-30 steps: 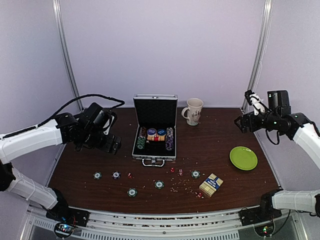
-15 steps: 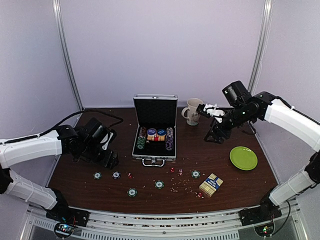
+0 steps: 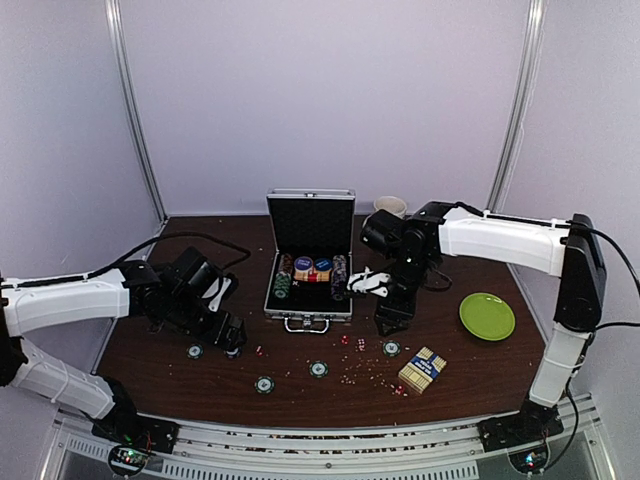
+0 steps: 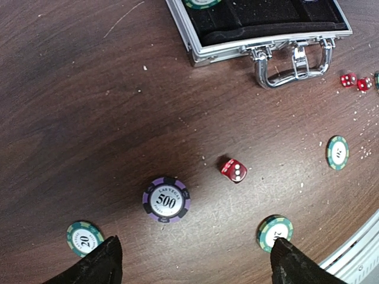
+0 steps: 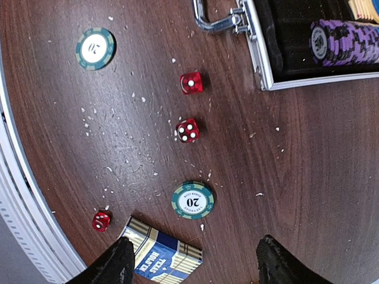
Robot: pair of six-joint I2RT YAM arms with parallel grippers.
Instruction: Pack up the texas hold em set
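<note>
Texas hold em set case (image 3: 310, 225) open. Left gripper (image 4: 194, 263) jaws spread, empty (purple 500 chip (image 4: 166, 199) just ahead between them). Right gripper (image 5: 195, 263) likewise, green 20 chip (image 5: 193, 200) between its jaws.

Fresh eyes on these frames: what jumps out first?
The open silver case sits mid-table with stacked chips inside. Before it lie loose chips, red dice and a card box. The left gripper and right gripper hang open low over that scatter.

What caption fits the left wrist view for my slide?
Open left claw poised above a purple 500 chip, a red die beside it, the silver case beyond.
</note>
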